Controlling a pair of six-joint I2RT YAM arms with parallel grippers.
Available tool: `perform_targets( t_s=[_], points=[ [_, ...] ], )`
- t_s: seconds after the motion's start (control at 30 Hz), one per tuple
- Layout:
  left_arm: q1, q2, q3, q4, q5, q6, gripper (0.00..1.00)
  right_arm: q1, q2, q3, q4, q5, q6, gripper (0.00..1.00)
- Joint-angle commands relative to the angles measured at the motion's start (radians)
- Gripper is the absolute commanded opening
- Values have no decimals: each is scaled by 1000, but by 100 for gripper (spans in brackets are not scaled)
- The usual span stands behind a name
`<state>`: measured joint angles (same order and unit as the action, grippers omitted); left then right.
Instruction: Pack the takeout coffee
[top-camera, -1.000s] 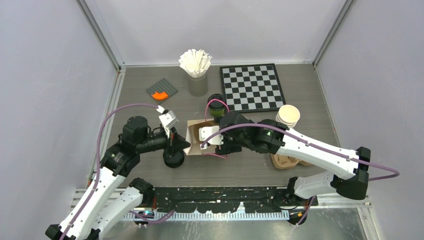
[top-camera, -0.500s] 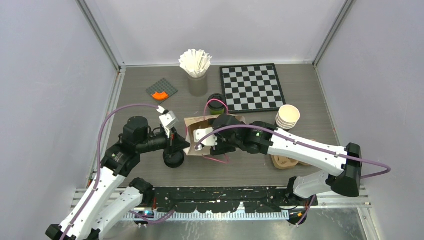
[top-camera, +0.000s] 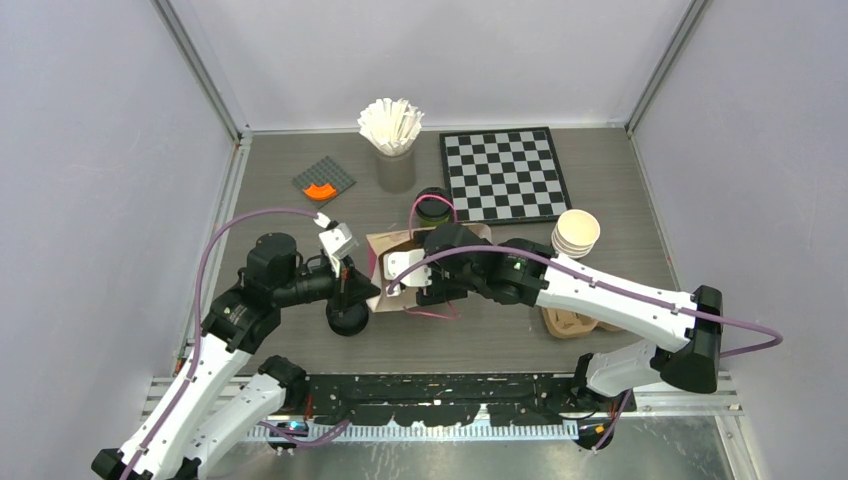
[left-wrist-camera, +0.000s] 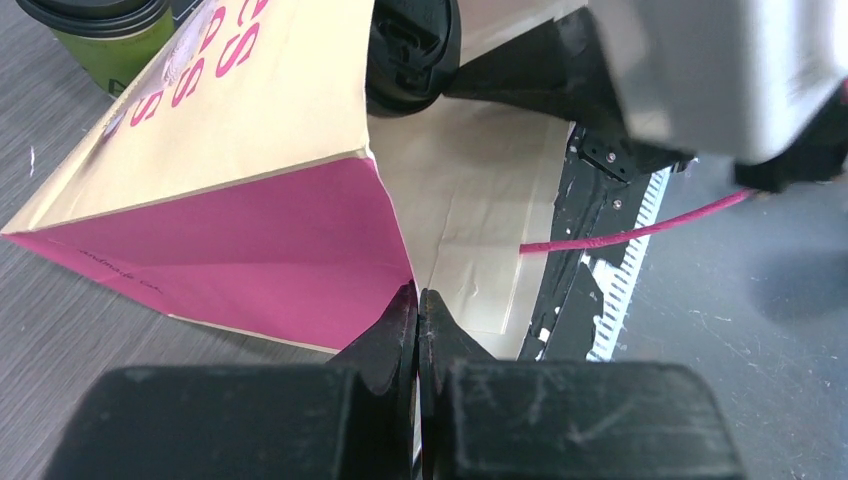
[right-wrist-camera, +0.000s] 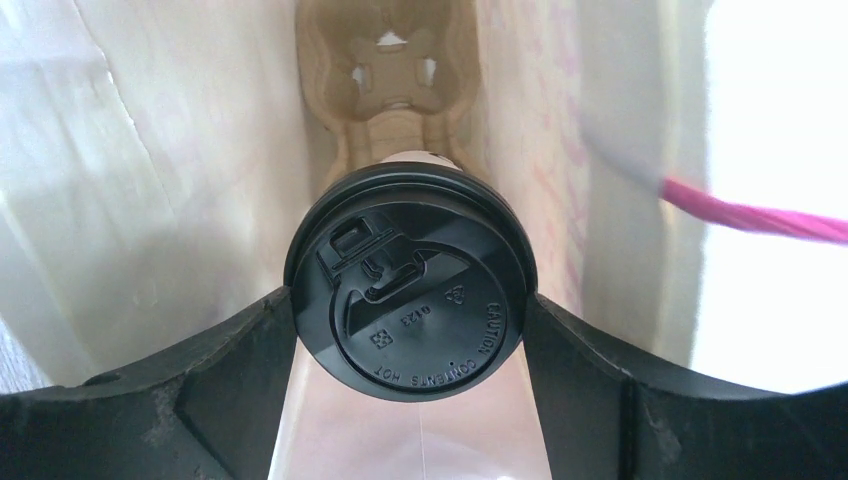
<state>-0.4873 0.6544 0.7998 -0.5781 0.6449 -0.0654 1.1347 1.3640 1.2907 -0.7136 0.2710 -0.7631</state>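
Gripping tool: right tool pinched the coffee cup below its black lid, inside the bag.
Bag mouth: left tool, pressed together on the rim, held it open.
Next move: the cup likely needed a straight path into the carrier socket.

Lid: raised "CAUTION CONTENTS HOT" along the rim, upside down in the right wrist view; a short code and small symbols beside it, unreadable.
Bag: big pink letters, cut off, perhaps "S S"; fine print unreadable.
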Motion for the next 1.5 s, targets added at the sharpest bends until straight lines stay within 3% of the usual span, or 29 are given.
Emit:
perform_targets(
  t_s=[0.0, 0.33, 0.9, 1.07, 1.23, 1.47],
  points=[
    [4, -10, 7, 15, 25, 21, 0, -2, -22, 110, -60, 55, -33, 69],
    [3, -10, 3, 25, 21, 15, 0, 4, -60, 128, -179, 82, -65, 69],
    [3, 4, 10, 21, 22, 13, 0, 3, -17, 26, -63, 74, -77, 69],
    [4, 7, 15, 17, 21, 14, 0, 2, -17, 58, -39, 18, -73, 69],
    [3, 7, 19, 8, 23, 25, 0, 5, -11, 151, -119, -78, -50, 69],
    [4, 17, 22, 4, 33, 24, 0, 11, -18, 106, -148, -144, -59, 69]
  ],
)
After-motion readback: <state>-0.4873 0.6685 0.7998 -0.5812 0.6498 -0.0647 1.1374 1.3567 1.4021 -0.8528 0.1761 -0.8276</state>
